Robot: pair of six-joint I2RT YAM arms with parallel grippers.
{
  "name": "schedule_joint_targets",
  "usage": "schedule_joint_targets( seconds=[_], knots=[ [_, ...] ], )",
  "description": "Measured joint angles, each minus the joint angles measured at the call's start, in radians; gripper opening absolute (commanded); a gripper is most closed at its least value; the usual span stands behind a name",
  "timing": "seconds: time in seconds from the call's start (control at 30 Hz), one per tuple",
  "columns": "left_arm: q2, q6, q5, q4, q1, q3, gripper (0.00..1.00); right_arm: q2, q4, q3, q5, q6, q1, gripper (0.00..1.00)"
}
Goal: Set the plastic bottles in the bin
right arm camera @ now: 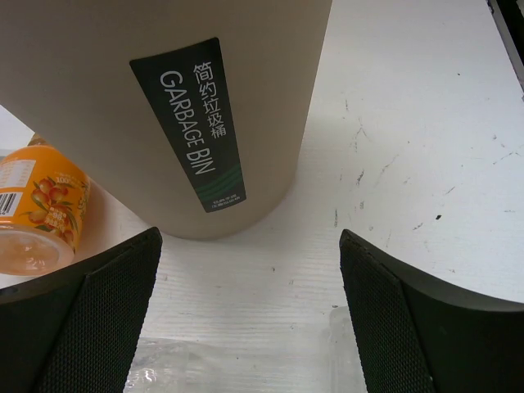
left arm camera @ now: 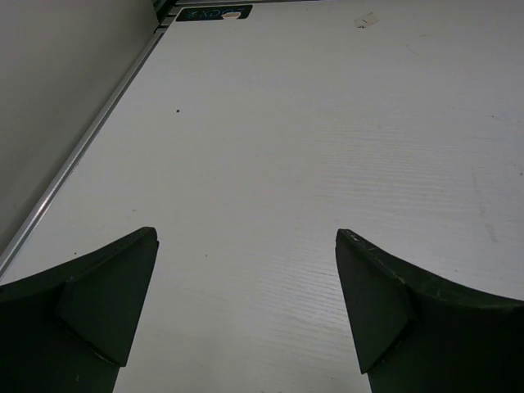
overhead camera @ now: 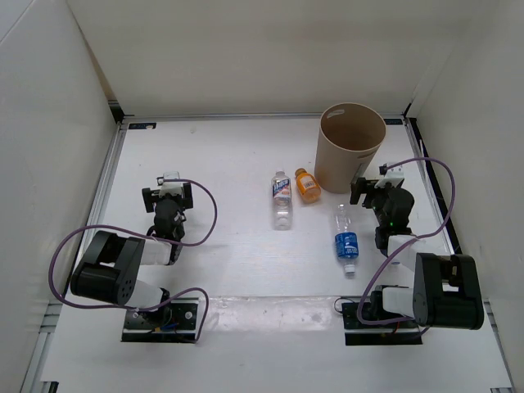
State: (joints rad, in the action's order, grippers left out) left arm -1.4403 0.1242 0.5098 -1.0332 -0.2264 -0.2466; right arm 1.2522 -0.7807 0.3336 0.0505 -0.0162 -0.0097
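Observation:
The tan round bin [overhead camera: 350,147] stands upright at the back right. In the right wrist view its wall [right arm camera: 98,98] carries a dark "GARBAGE BIN" label. Three bottles lie on the table left of and in front of it: a clear one with a white-and-blue label [overhead camera: 282,199], a stubby orange one [overhead camera: 307,185] and a clear one with a blue label [overhead camera: 346,237]. My right gripper [overhead camera: 378,182] is open and empty just right of the bin's base, also shown in its wrist view [right arm camera: 250,246]. The orange bottle [right arm camera: 37,213] shows at the left there, and clear plastic [right arm camera: 246,364] at the bottom edge. My left gripper [overhead camera: 169,182] is open and empty.
White walls enclose the table on three sides. A metal rail [left arm camera: 82,155] runs along the left edge near my left gripper [left arm camera: 246,246], which is over bare white table. Purple cables loop from both arms.

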Motion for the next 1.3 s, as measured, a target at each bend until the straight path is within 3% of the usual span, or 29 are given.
schedule_joint_targets(
  seconds=[0.63, 0.8, 0.97, 1.1, 1.17, 1.3],
  knots=[
    [0.0, 0.0, 0.0, 0.0, 0.0, 0.0, 1.0, -0.002, -0.003, -0.001, -0.013, 0.0, 0.004, 0.9],
    [0.0, 0.0, 0.0, 0.0, 0.001, 0.0, 1.0, -0.178, 0.011, -0.071, -0.071, -0.001, 0.047, 0.9],
    [0.0, -0.001, 0.0, 0.002, 0.003, 0.0, 1.0, -0.581, 0.197, -0.1, -0.201, -0.026, 0.166, 0.9],
    [0.0, -0.001, 0.0, 0.002, 0.003, 0.0, 1.0, -0.852, 0.558, 0.002, -0.412, -0.171, 0.236, 0.9],
    [0.0, -0.001, 0.0, 0.002, 0.003, 0.0, 1.0, -0.905, 0.717, 0.076, -0.515, -0.263, 0.221, 0.9],
    [0.0, -0.001, 0.0, 0.002, 0.003, 0.0, 1.0, -0.86, 0.906, 0.172, -0.537, -0.354, 0.09, 0.9]
  ],
)
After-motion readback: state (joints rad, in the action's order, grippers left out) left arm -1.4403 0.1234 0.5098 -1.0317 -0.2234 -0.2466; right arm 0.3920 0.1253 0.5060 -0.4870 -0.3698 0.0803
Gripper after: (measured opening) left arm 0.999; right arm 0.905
